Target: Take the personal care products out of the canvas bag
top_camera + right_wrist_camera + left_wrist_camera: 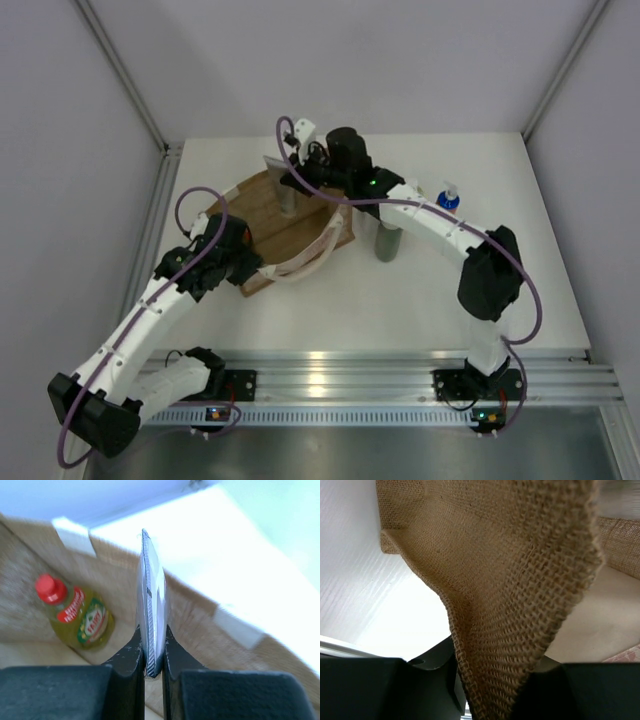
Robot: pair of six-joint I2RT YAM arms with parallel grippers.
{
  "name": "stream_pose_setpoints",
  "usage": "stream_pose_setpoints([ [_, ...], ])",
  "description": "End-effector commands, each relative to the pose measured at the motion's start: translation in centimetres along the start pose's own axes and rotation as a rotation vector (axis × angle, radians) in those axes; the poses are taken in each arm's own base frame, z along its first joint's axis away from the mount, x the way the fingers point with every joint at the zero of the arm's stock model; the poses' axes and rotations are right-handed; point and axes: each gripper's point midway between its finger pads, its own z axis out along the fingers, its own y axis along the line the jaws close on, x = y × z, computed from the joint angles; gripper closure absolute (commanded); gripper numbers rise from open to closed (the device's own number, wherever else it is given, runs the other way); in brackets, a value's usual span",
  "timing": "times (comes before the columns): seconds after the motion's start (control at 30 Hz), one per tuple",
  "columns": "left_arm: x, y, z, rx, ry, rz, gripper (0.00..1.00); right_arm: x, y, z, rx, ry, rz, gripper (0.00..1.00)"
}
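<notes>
— Two arms reach over the white table (420,300). What do we see on our left?

— We see the left gripper (492,682) clenched on the coarse weave of the rectangular brown jute canvas bag (262,200). The cloth runs down between the black fingers (437,677) and bulges out above them. From above, that grip sits at the bag's near left corner.

— And where does the bag itself lie?

— We find it left of the table's middle. Its off-white webbing handles (292,270) loop out over the near right edge.

— What about our right side?

— We see the right gripper (151,652) clamped tight on a flat silvery-white tube (151,590), and it pinches the thin crimped end. The tube stands edge-on to the wrist camera, over the far part of the bag.

— Is anything else inside the bag?

— We make out a yellow plastic bottle with a red cap (82,617). It lies tilted against the jute wall, with its cap pointing up and left in the wrist view.

— And outside it?

— We count three products standing on the table to the right of the bag, one mostly hidden behind the right arm. One is a grey-green bottle (387,243) just beside the bag. Another is a small blue bottle with a white top (448,198), farther right and toward the back, well apart from the bag. Part of the right arm crosses between them in the top view.
</notes>
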Motion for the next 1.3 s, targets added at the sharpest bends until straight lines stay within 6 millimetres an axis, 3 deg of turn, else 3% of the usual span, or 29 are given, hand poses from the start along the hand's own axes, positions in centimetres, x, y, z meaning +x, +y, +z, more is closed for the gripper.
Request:
stream_pose_setpoints([
  [0.0,-0.3,0.0,-0.2,0.004,-0.017,-0.022,0.67,-11.1,-1.7,-5.8,0.124,-0.269,-0.026,1.00],
  [0.2,-0.2,-0.1,-0.3,0.010,-0.012,-0.034,0.67,-16.1,-2.0,-11.1,0.219,-0.375,-0.023,1.00],
  [0.33,-0.3,0.1,-0.3,0.012,-0.018,-0.047,0.67,-19.6,-2.7,-16.4,0.335,-0.445,-0.037,1.00],
  [0.4,-0.3,0.0,-0.4,0.014,-0.020,-0.049,0.66,-20.1,-4.0,-18.5,0.422,-0.452,-0.036,1.00],
  [0.43,-0.3,0.0,-0.4,0.017,-0.021,-0.050,0.66,-20.9,-4.3,-20.5,0.469,-0.474,-0.035,1.00],
  [0.53,-0.3,0.0,-0.6,0.023,-0.018,-0.052,0.66,-20.6,-6.5,-24.2,0.592,-0.455,-0.029,1.00],
  [0.6,-0.2,0.1,-0.6,0.025,-0.017,-0.055,0.66,-18.7,-8.7,-26.0,0.682,-0.416,-0.011,1.00],
  [0.67,-0.2,0.1,-0.8,0.030,-0.014,-0.058,0.66,-17.9,-9.7,-28.9,0.758,-0.421,0.007,1.00],
  [0.7,-0.1,0.1,-0.8,0.034,-0.013,-0.056,0.66,-15.6,-11.0,-29.5,0.808,-0.377,0.022,1.00],
  [0.77,-0.2,0.0,-1.0,0.042,-0.014,-0.056,0.66,-14.3,-11.6,-32.2,0.884,-0.375,0.043,1.00],
  [0.8,-0.2,0.1,-1.0,0.040,-0.013,-0.054,0.66,-11.5,-12.8,-32.6,0.927,-0.324,0.065,1.00],
  [0.83,-0.2,0.1,-1.0,0.041,-0.015,-0.051,0.66,-11.1,-12.6,-34.1,0.950,-0.336,0.077,1.00],
  [0.87,-0.1,0.1,-1.0,0.041,-0.012,-0.048,0.66,-8.6,-12.8,-33.8,0.950,-0.302,0.112,1.00],
  [0.93,-0.1,0.2,-0.9,0.039,-0.011,-0.043,0.66,-7.1,-12.9,-35.3,0.980,-0.296,0.122,1.00],
  [0.97,0.0,0.2,-0.9,0.039,-0.007,-0.035,0.66,-5.0,-12.9,-35.0,0.984,-0.255,0.131,1.00],
  [1.03,0.1,0.2,-0.9,0.037,0.001,-0.033,0.66,-3.8,-12.7,-35.8,1.001,-0.248,0.140,1.00],
  [1.07,0.2,0.1,-0.9,0.040,0.003,-0.032,0.66,-1.9,-12.6,-35.3,0.991,-0.214,0.153,1.00],
  [1.13,0.3,0.2,-0.8,0.037,0.005,-0.026,0.66,-1.4,-12.2,-35.7,0.994,-0.243,0.153,1.00],
  [1.17,0.3,0.3,-0.8,0.036,0.006,-0.027,0.66,0.5,-12.2,-35.2,0.990,-0.217,0.168,1.00],
  [1.23,0.5,0.5,-0.7,0.034,0.013,-0.023,0.66,1.1,-12.1,-35.1,0.985,-0.239,0.166,1.00],
  [1.27,0.5,0.5,-0.7,0.034,0.015,-0.025,0.66,3.1,-11.9,-34.1,0.960,-0.221,0.197,1.00],
])
